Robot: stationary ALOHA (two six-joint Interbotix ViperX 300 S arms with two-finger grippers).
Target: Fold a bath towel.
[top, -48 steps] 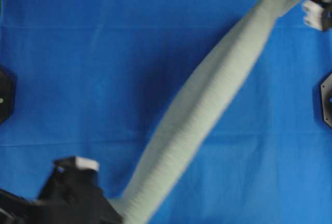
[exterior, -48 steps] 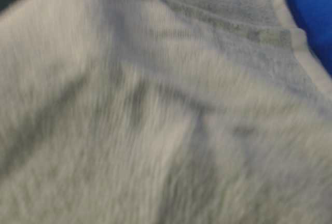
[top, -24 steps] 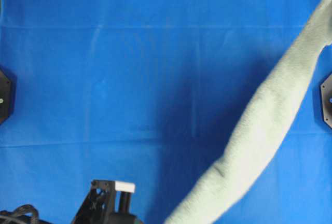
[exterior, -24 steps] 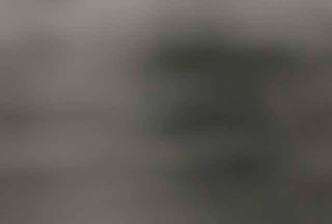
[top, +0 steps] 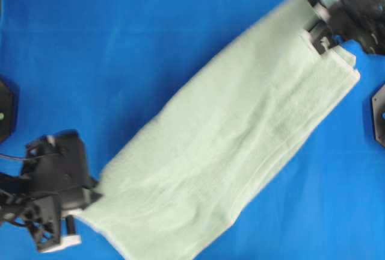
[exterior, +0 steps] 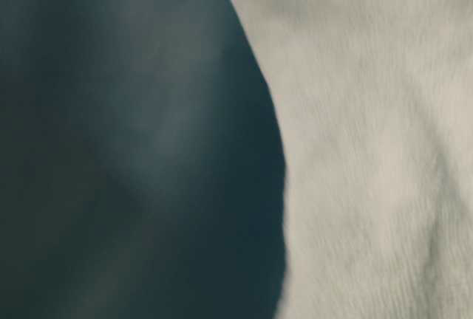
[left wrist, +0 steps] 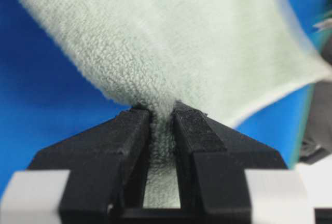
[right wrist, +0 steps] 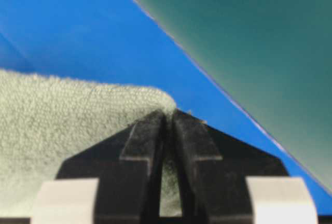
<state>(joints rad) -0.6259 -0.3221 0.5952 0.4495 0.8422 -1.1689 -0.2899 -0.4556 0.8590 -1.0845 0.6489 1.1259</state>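
The pale sage-green bath towel [top: 231,145] lies spread in a long diagonal band from the lower left to the upper right of the overhead view. My left gripper [top: 90,195] is shut on its lower-left corner; the left wrist view shows terry cloth [left wrist: 207,42] pinched between the black fingers [left wrist: 116,141]. At the upper-right end my right gripper [top: 319,28] is shut on the towel, whose edge [right wrist: 62,115] runs into the closed jaws. Close up, the towel [exterior: 384,149] fills the right half of the table-level view.
A bright blue cloth [top: 120,61] covers the table. Black arm bases sit at the left edge [top: 5,108] and right edge [top: 379,115]. A dark blurred shape [exterior: 133,149] fills the left of the table-level view. A green surface [right wrist: 249,37] lies beyond the blue cloth's edge.
The towel was a narrow stretched rope swinging rightward; now it has spread into a wide flat band. Both grippers have come back into the overhead view, still holding its ends.
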